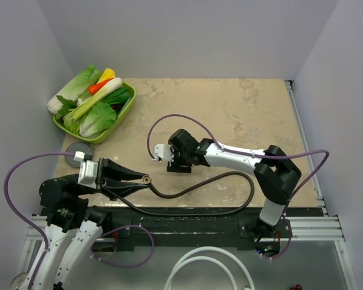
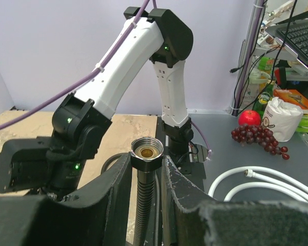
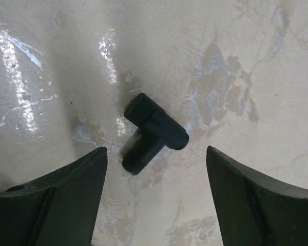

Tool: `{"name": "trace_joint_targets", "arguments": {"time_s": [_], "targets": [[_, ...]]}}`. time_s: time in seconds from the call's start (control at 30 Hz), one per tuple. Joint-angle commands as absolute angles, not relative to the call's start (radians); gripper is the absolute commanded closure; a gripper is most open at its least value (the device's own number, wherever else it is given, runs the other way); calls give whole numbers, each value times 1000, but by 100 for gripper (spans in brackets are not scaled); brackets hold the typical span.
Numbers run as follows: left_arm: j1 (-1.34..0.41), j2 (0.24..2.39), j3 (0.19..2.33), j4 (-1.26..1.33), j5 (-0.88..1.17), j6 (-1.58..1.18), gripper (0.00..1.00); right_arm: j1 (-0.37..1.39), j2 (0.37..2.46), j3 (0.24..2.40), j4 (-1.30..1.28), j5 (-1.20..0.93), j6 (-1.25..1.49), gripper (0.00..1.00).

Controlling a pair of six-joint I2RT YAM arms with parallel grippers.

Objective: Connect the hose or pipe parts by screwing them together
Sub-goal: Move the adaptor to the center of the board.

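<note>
The left arm (image 1: pixel 88 172) is covering the 4 o'clock side of the grey disc (image 1: pixel 72 149); the hose (image 2: pixel 142 205) is running off the left wrist view at 6 o'clock.

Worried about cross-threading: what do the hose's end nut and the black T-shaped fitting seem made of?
Dark faceted end nut on the dark-brown ribbed hose: probably metal, dull bronze finish, brassy inside. Small black T-shaped fitting: likely matte moulded plastic, no glints.

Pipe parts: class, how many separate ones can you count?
3. The long dark-brown flexible hose is held by the left hand; the round grey shower-head disc lies beside the green vegetable tray; the small black T-shaped fitting lies under the open right hand.
</note>
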State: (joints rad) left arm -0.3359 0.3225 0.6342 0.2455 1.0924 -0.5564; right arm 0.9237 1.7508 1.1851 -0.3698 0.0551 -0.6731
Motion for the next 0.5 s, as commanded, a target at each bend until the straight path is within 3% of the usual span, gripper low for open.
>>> {"name": "trace_joint_targets", "arguments": {"time_s": [0.0,0.23,0.47], "targets": [[-331,330,673,247,1078,-557,100,922,1810,1249,-405,14,-787,21],[-331,336,672,247,1075,-549,100,897,1920,1347,-425,-44,-819,23],[-331,350,675,261,1074,-555,100,841,2005,1439,-433,-26,-750,32]]}}
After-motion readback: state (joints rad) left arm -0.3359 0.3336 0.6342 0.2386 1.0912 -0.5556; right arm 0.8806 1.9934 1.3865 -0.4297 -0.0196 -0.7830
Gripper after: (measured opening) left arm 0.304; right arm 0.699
